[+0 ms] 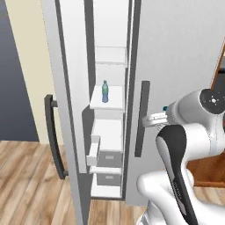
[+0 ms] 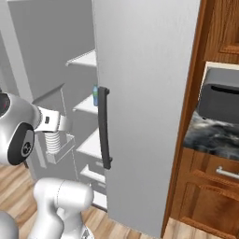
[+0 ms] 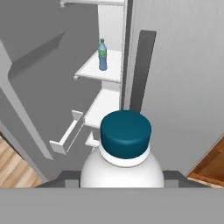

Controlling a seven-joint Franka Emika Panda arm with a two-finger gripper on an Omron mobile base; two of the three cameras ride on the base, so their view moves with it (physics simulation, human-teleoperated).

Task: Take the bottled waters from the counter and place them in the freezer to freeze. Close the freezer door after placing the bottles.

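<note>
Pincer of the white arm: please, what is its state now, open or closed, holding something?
Pincer: closed on the whitish ribbed plastic bottle with dark teal cap.

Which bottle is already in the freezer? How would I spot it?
Find the tall silver freezer with its door swung open. On a white shelf about halfway up stands a small blue-tinted bottle with a green band, alone and upright. The other bottle, whitish with a dark teal cap, is in the pincer outside.
</note>
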